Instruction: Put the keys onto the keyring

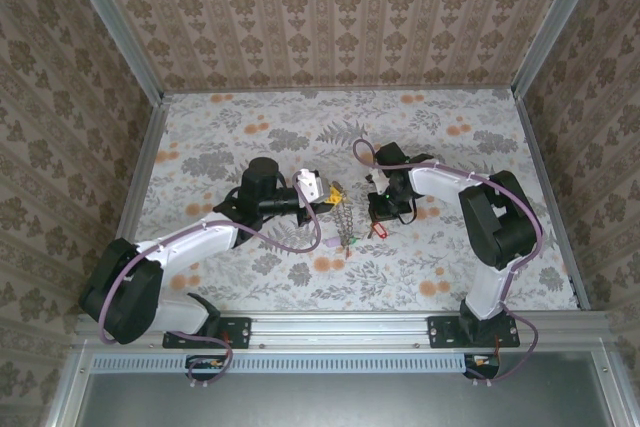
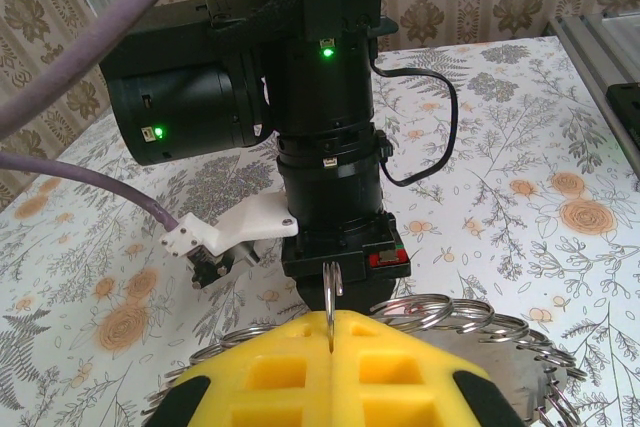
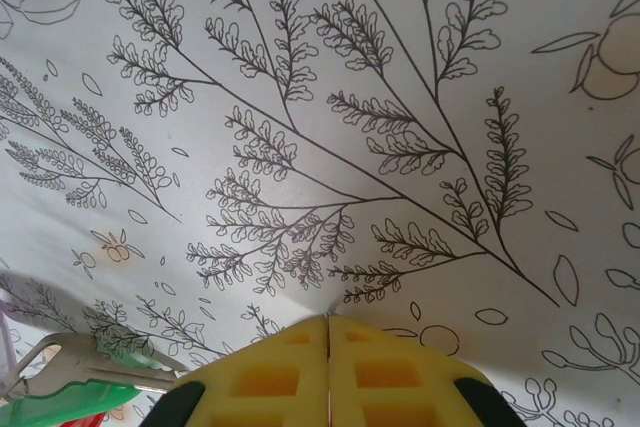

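So the left fingers (image 2: pixel 270 377) are pinching the keyring (image 2: pixel 450 312) tight at bottom center. The right fingers (image 3: pixel 390 382) are sitting closed and empty, green key (image 3: pixel 60 402) lying lower left.

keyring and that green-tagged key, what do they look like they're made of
keyring: looks like bare metal wire wound into many loops. It is silvery and glossy, with bright highlights along the coils.
green tag: probably plastic. It is smooth and evenly coloured with a soft sheen, though blurred at the frame edge.
key: seems to be dull grey metal, judging by its flat, matte surface.
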